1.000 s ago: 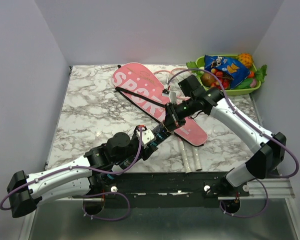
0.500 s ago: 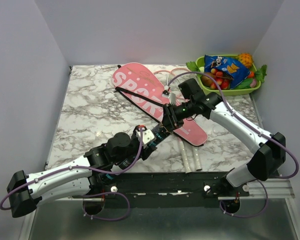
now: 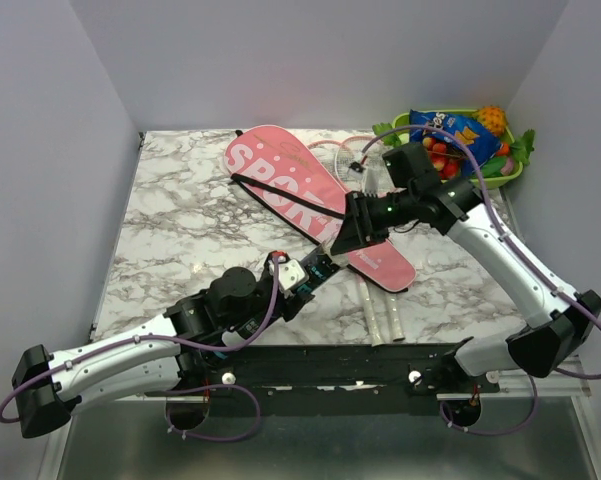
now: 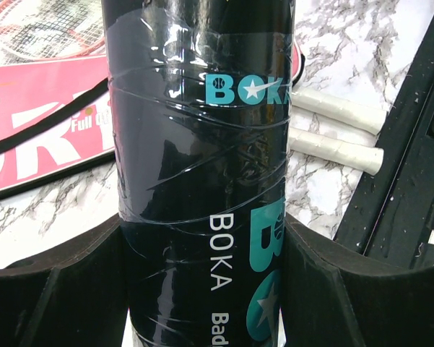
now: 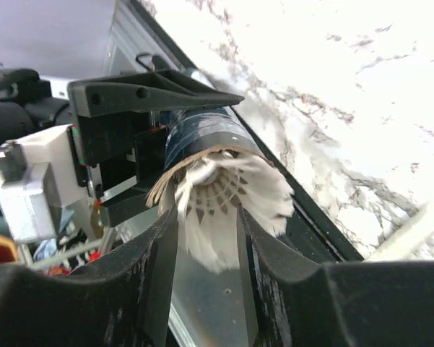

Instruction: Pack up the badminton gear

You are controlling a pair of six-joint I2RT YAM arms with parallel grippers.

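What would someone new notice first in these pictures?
The left gripper clamps a dark BOKA tube over the front of the marble table. A white shuttlecock sits at the tube's open mouth, framed by the right gripper's fingers. Behind them a long pink bag marked SPORT lies diagonally across the table.

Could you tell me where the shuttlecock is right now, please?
In the right wrist view, the shuttlecock sits centre frame within the right gripper, at the open mouth of the tube that the left gripper holds.
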